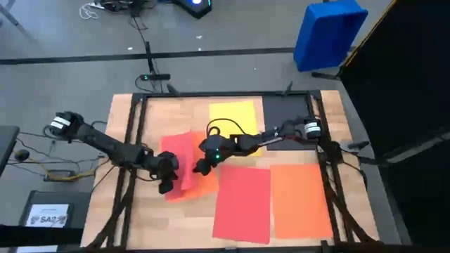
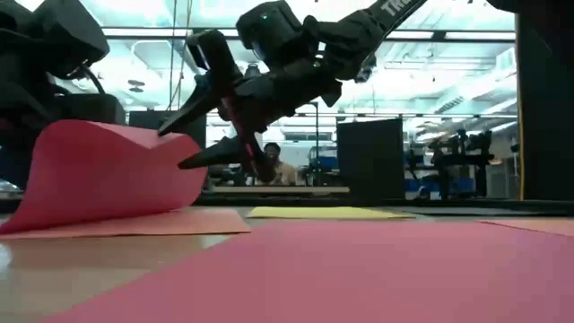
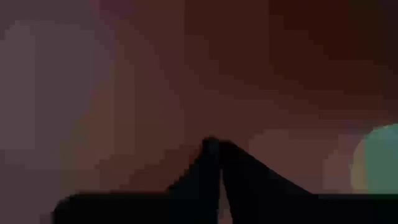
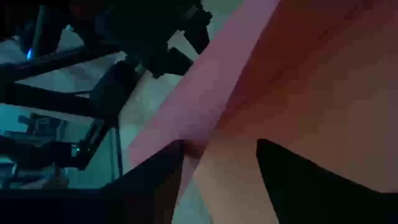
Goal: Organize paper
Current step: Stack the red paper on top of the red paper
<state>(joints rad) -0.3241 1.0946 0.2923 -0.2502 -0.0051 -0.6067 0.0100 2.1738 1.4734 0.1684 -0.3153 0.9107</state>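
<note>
Near the table's [image 1: 123,140] middle, the left gripper [image 1: 167,176], jaws pressed together on a red sheet [image 1: 179,154], holds its left part down while its right side is raised over an orange sheet [image 1: 200,184], seemingly to stack them. The right gripper [image 1: 202,163], jaws spread, hovers beside the raised edge.

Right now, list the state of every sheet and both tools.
Left tool: shut, at the curled red sheet's edge.
Right tool: open, beside that sheet.
Curled red sheet: lifted and curled, over an orange sheet.
Yellow sheet: flat.
Black sheet: flat.
Front red sheet: flat.
Right orange sheet: flat.
</note>
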